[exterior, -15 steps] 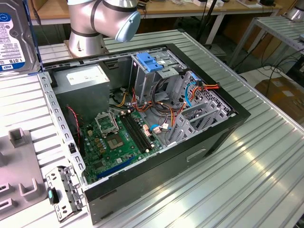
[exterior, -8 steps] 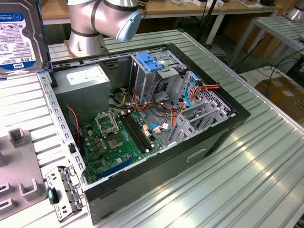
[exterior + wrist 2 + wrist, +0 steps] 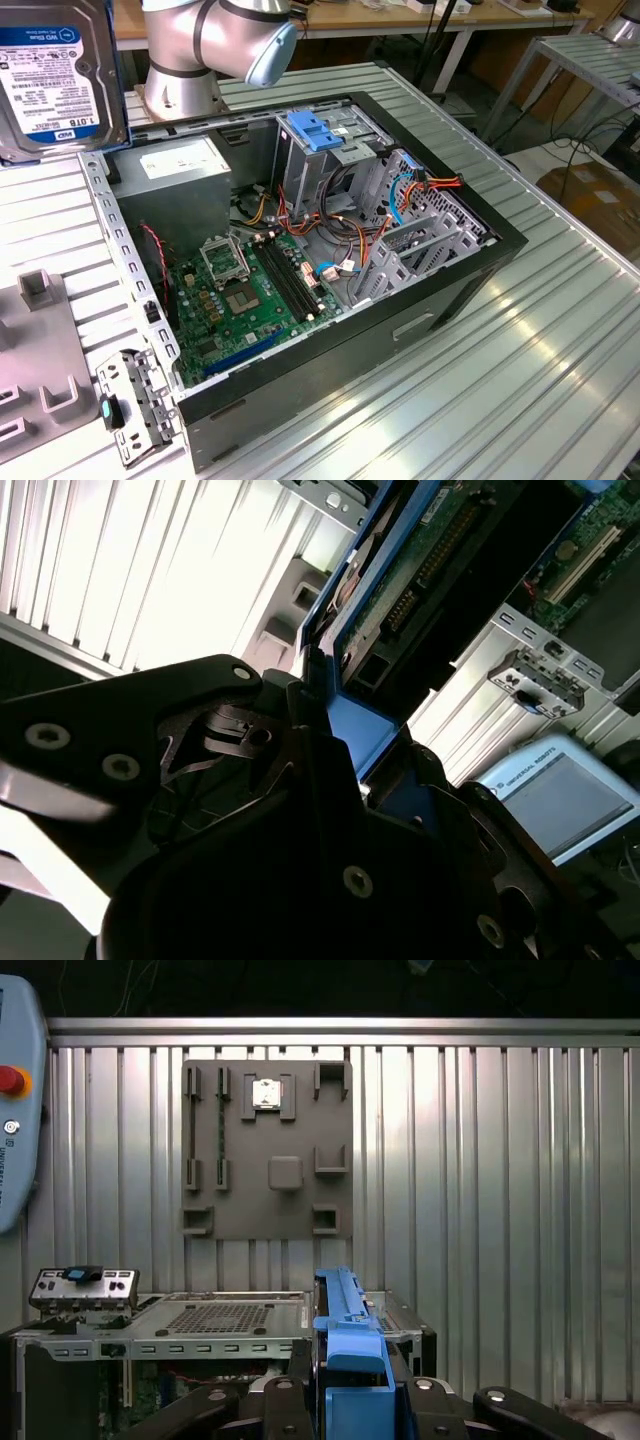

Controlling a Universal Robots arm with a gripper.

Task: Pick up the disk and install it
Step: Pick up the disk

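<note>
Blue is the plastic carrier (image 3: 350, 1360) around the disk (image 3: 55, 75), upper left in the exterior view; the fingers (image 3: 305, 730) pinch this carrier. The disk looks stiff, rather heavy, and probably fragile.

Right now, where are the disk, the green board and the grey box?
disk (image 3: 45, 85), exterior view, on its white label.
green board (image 3: 205, 318), exterior view, on a bare green part.
grey box (image 3: 175, 160), exterior view, on its white sticker.
</note>
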